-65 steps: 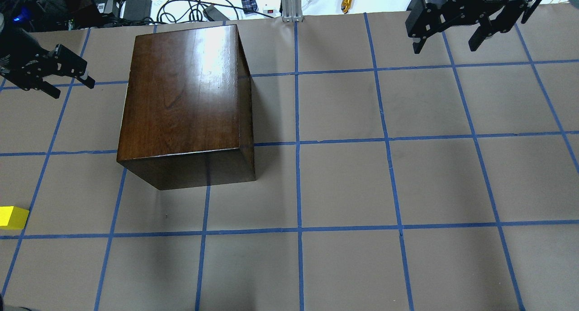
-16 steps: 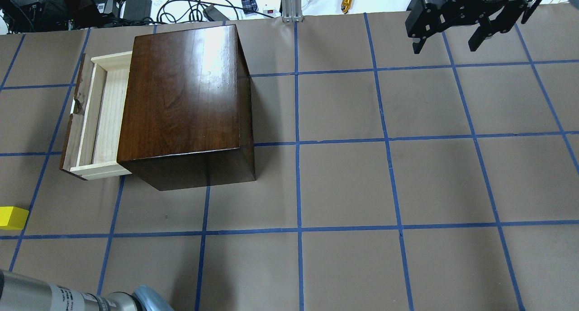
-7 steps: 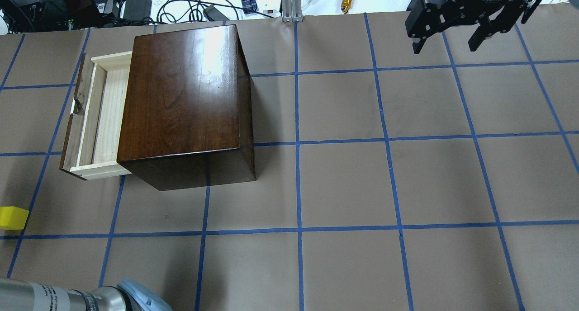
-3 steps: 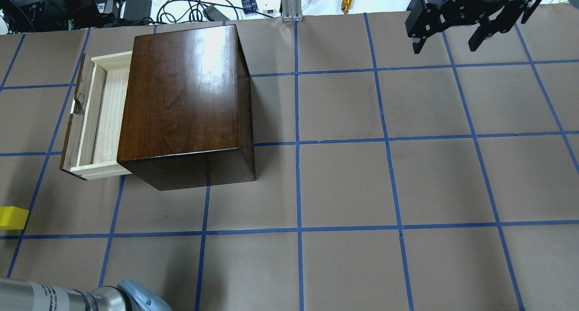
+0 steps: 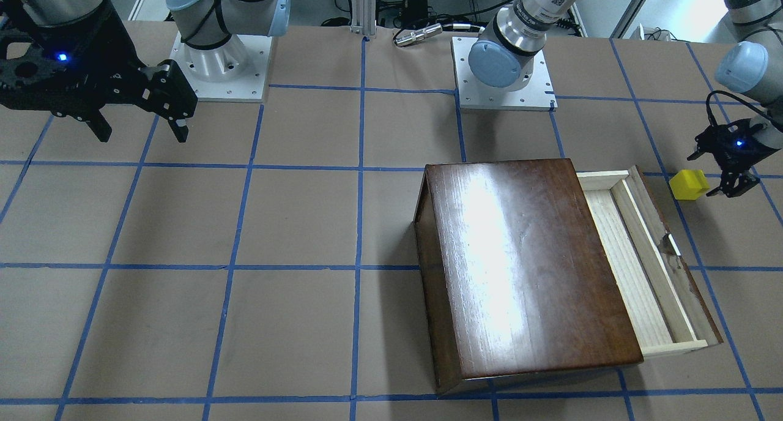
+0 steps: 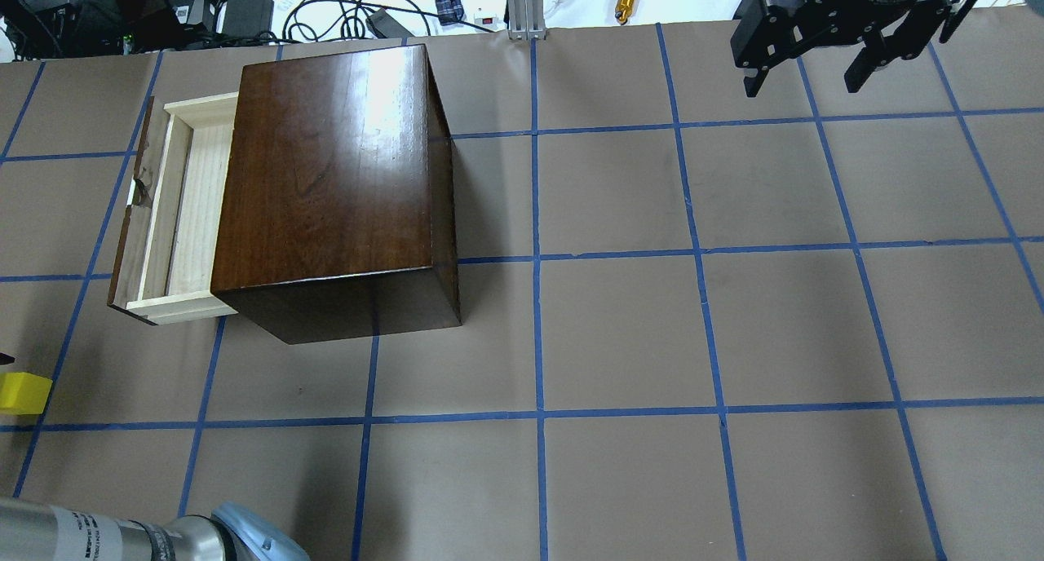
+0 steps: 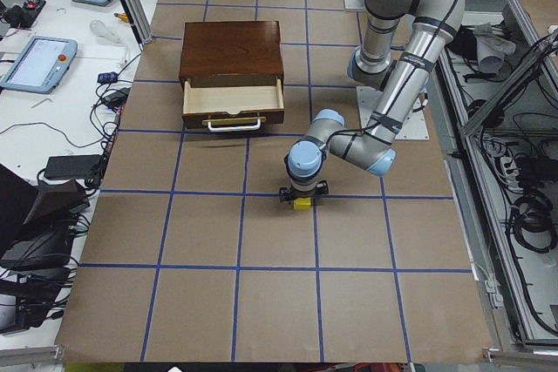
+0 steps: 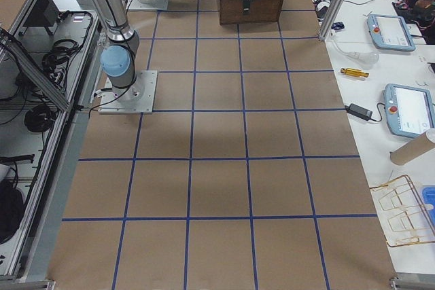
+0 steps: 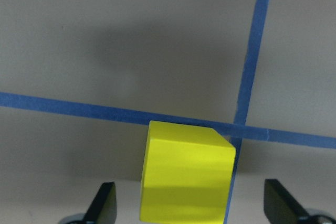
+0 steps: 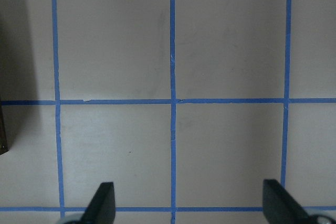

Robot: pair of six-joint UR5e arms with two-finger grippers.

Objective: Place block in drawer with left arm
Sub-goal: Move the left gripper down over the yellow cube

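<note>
Step in hand, by my reading: the approach to pick up the block [image 9: 186, 177], which sits on the table [image 6: 620, 333] at the far left, on a crossing of the blue tape lines [image 9: 247, 87], well apart from the cabinet; the left gripper [image 9: 191, 203] hangs over it with its pincer wide, one finger on either side and neither touching, nothing held; the next move calls for a short straight descent, a centred squeeze on two opposite faces, then a lift high enough to carry over the front board; the drawer [image 6: 196, 202] stands pulled out on the left side of the cabinet [image 6: 326, 170], its pale floor bare; the right gripper [image 6: 801, 86] sits parked at the far right, pincer wide, holding nothing. Against the earliest frame: the drawer was then closed and the left gripper stood near the cabinet's front; it is now open; the block has not shifted; a dark tip has entered the overhead view's left edge just above the block within the last half second; the right gripper is unchanged.
</note>
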